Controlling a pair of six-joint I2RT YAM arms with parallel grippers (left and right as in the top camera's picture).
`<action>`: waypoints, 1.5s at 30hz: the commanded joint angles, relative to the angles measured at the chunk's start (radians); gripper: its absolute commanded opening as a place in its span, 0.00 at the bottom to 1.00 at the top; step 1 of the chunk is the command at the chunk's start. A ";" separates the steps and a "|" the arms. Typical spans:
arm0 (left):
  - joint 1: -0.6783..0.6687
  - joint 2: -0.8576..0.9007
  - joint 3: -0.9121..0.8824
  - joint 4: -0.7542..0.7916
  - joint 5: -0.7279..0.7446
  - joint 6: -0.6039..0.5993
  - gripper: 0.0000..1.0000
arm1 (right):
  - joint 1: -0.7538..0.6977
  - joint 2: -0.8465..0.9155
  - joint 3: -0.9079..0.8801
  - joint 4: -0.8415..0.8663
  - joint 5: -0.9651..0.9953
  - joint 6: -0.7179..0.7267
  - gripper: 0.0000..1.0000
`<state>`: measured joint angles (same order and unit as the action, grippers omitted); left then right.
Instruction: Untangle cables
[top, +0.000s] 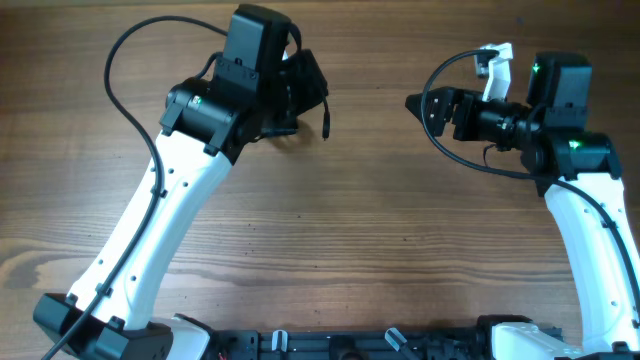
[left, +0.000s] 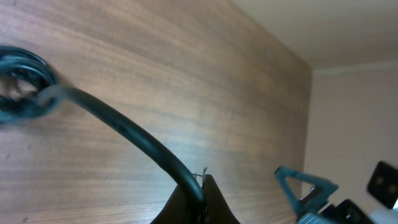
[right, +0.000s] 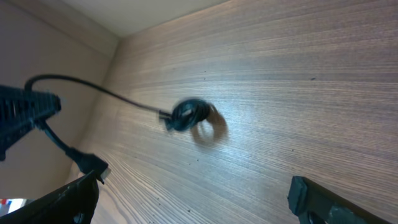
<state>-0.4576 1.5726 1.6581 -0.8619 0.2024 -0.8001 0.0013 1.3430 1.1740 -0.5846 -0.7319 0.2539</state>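
The cables show as a small knotted black coil (right: 189, 115) hanging just above the wood, with one strand running up to my left gripper (right: 25, 109). A short end with a plug (right: 87, 163) dangles below that gripper. In the left wrist view the strand (left: 124, 127) runs from the coil (left: 22, 84) straight into my left gripper (left: 200, 188), which is shut on it. From overhead, the left gripper (top: 305, 85) covers the coil and only the dangling end (top: 325, 118) shows. My right gripper (top: 418, 103) stands wide open to the right, apart from the cables, its fingers (right: 311, 199) empty.
The wooden table (top: 360, 230) spans all views. A thick black arm wire (top: 125, 90) loops out beside the left arm, and another (top: 440, 80) curves by the right arm. A pale wall (left: 348, 112) rises past the table's far edge.
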 joint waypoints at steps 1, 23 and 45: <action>-0.003 0.004 0.005 -0.019 0.026 0.042 0.04 | 0.005 0.010 0.028 0.000 0.009 0.010 1.00; -0.043 0.032 0.005 0.455 0.388 -0.083 0.04 | 0.005 0.010 0.028 0.032 0.038 0.011 1.00; 0.127 0.277 -0.215 -0.041 -0.052 -0.042 0.04 | 0.005 0.010 0.028 -0.008 0.112 0.008 1.00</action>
<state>-0.3626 1.8015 1.4933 -0.8978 0.2470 -0.8658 0.0013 1.3430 1.1744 -0.5858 -0.6483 0.2615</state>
